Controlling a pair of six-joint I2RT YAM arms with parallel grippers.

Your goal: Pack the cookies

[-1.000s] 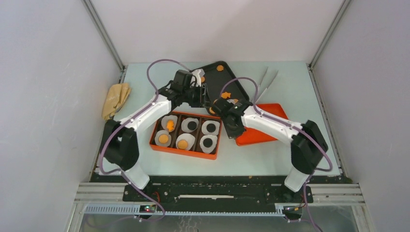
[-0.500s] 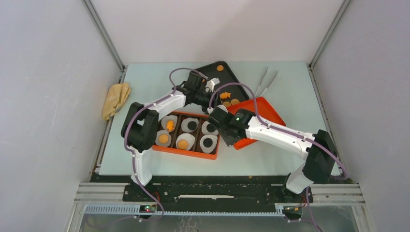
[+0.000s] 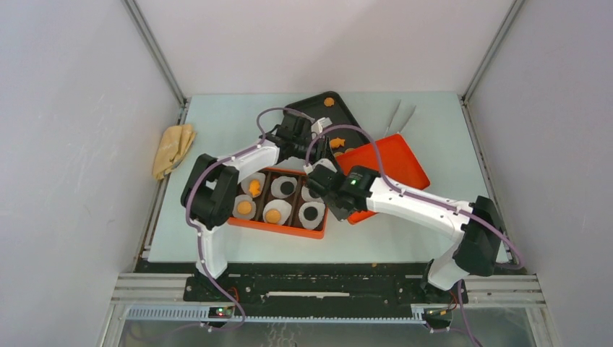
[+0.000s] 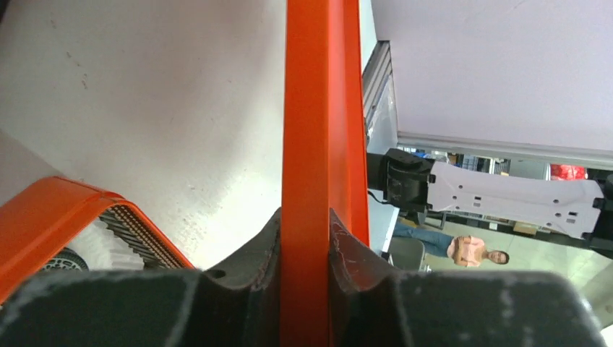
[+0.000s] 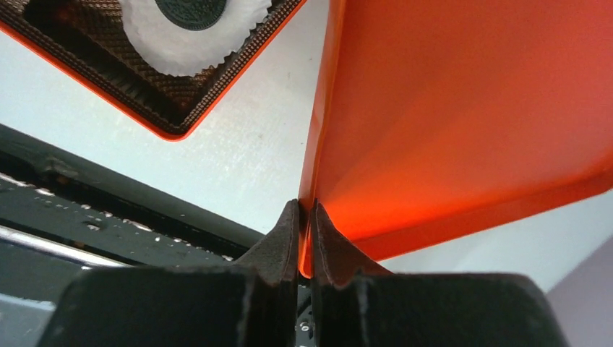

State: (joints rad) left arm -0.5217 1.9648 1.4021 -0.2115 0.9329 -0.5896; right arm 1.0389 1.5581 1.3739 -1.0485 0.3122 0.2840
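Note:
The cookies lie in white liners in the orange box (image 3: pixel 278 230): orange ones (image 3: pixel 245 207) on the left, dark ones (image 3: pixel 312 214) on the right. More cookies (image 3: pixel 337 142) lie on the black tray (image 3: pixel 347 119). Both grippers hold the orange lid (image 3: pixel 383 166) just right of the box. My left gripper (image 3: pixel 323 147) is shut on the lid's far-left rim (image 4: pixel 318 108), pinched between its fingertips (image 4: pixel 305 217). My right gripper (image 3: pixel 337 206) is shut on the lid's thin near edge (image 5: pixel 463 108), jaws (image 5: pixel 305 210) almost touching. A dark cookie (image 5: pixel 191 9) shows in the box corner (image 5: pixel 166 123).
Metal tongs (image 3: pixel 396 116) lie at the back right of the table. A crumpled yellowish cloth (image 3: pixel 173 148) lies by the left wall. White walls enclose the table on three sides. The box corner (image 4: pixel 50 210) sits close under my left gripper.
The right gripper has raised the lid a little, just right of the box. The left arm swung right off the tray, and its jaws have closed on the lid's far-left rim.

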